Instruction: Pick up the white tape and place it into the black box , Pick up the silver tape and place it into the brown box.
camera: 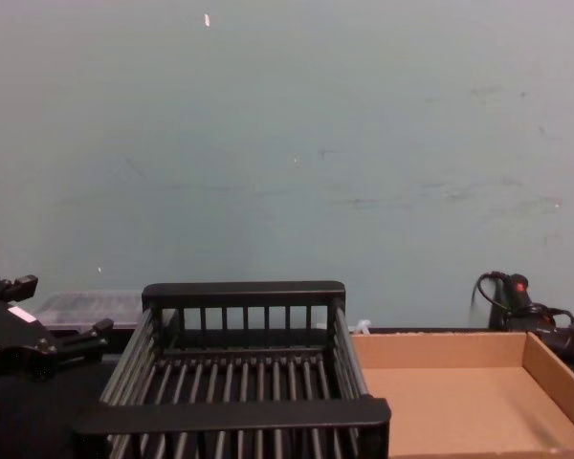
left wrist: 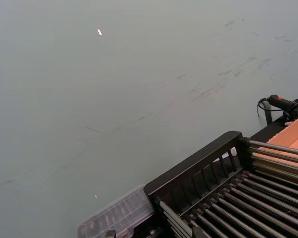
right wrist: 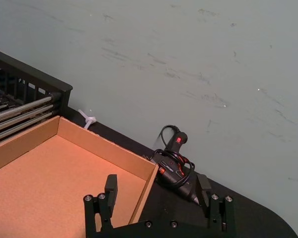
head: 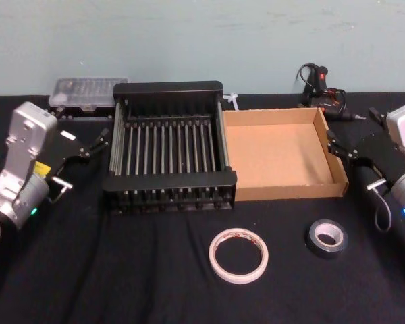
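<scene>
The left end effector hangs wide open and holds nothing, just left of the black box. The right end effector is wide open and empty too, near the right wall of the brown box. The two boxes sit side by side, touching. The white tape and the silver tape lie flat on the black worktop in front of the boxes, apart from each other, with open room around them.

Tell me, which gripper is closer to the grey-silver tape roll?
The right gripper. It hangs open by the brown box's right wall, just behind the silver tape. The left gripper sits open by the black box's left side.
</scene>
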You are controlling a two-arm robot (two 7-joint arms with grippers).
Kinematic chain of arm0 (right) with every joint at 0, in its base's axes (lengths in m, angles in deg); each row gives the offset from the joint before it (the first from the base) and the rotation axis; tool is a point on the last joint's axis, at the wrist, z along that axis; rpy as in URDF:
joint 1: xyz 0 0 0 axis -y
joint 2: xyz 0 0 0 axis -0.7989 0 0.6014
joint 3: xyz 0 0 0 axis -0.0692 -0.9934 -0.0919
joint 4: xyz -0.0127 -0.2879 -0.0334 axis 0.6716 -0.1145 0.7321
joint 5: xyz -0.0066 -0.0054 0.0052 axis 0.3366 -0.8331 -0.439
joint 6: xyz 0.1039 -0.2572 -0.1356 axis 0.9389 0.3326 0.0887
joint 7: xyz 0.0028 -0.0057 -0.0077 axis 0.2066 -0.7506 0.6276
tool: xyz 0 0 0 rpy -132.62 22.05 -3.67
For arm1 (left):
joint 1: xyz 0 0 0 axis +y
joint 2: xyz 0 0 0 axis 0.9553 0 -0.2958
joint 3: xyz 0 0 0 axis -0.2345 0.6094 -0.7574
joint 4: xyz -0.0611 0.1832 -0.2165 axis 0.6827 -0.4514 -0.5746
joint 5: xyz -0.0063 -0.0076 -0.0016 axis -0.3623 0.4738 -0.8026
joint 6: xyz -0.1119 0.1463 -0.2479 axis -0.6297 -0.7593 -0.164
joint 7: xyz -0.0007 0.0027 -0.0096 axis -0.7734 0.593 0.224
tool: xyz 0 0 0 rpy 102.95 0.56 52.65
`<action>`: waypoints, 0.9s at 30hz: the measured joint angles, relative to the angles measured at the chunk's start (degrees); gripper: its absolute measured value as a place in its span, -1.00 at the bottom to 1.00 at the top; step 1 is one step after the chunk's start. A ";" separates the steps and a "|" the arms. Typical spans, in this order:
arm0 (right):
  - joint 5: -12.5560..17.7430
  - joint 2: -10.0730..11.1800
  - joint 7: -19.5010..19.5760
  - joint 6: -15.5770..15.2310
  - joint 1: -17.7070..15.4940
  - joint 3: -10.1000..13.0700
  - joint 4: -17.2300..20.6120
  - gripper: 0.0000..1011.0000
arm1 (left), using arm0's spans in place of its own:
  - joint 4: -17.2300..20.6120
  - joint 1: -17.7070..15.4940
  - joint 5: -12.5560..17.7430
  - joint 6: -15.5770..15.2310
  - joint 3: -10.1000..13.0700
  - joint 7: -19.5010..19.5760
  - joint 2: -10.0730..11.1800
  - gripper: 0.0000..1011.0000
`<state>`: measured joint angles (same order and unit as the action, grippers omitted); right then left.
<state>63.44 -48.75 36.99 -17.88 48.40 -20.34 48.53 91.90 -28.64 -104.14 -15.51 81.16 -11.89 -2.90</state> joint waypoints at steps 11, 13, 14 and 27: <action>0.11 0.22 -0.22 -0.12 -0.56 0.31 0.79 0.98 | 0.00 0.00 0.00 0.00 0.00 -0.01 0.00 0.98; 0.44 0.66 -0.66 -0.41 -1.54 0.79 2.08 0.98 | 0.00 0.00 0.00 0.00 -0.01 0.00 0.00 0.98; 0.69 1.02 -0.98 -0.66 -2.31 1.21 3.15 0.98 | 0.00 0.00 0.00 0.00 0.00 0.00 0.00 0.98; 4.22 3.59 -3.19 -5.92 -9.22 5.36 12.97 0.98 | 0.00 0.00 0.00 0.00 0.00 0.00 0.00 0.98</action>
<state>67.67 -45.16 33.81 -23.80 39.18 -14.98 61.50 91.90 -28.64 -104.14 -15.51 81.16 -11.89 -2.90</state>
